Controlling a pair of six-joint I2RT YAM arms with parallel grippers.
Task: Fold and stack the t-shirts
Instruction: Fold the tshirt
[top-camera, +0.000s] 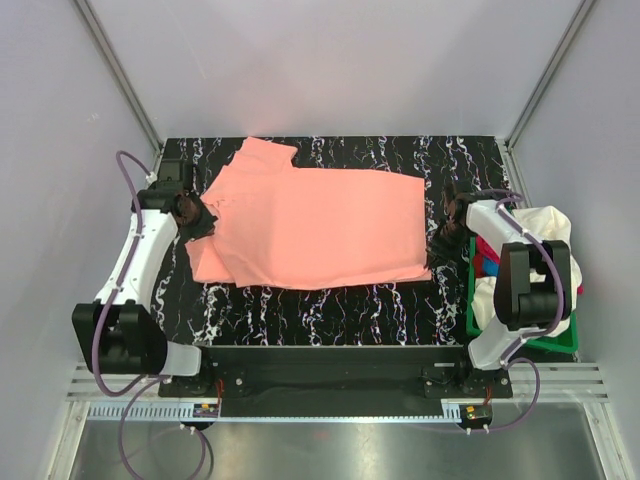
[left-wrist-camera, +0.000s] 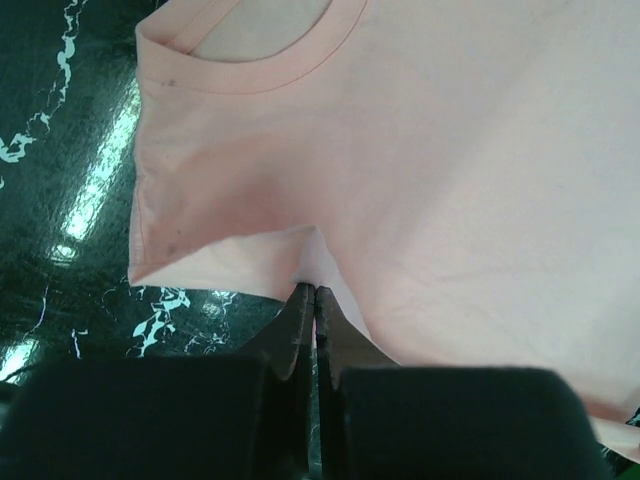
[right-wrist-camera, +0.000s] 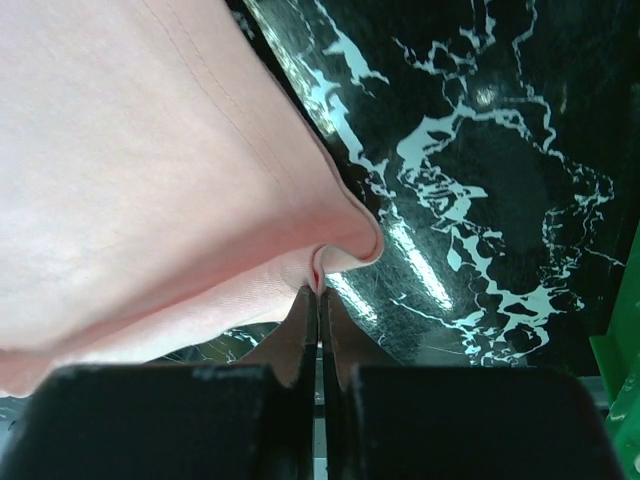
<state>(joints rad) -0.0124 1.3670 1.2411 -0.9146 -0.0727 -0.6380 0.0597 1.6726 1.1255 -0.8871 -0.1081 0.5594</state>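
A salmon-pink t-shirt lies spread on the black marbled table, its neck end at the left. My left gripper is shut on the shirt's shoulder edge below the collar; the pinched fold shows in the left wrist view. My right gripper is shut on the shirt's hem corner at the right, seen as a curled fold in the right wrist view. The cloth hangs a little lifted off the table there. More shirts, cream-white, magenta and blue, sit bunched in the basket.
A green plastic basket stands at the table's right edge behind the right arm; its rim shows in the right wrist view. Grey walls enclose the table at the back and sides. The arm bases sit on the metal rail at the near edge.
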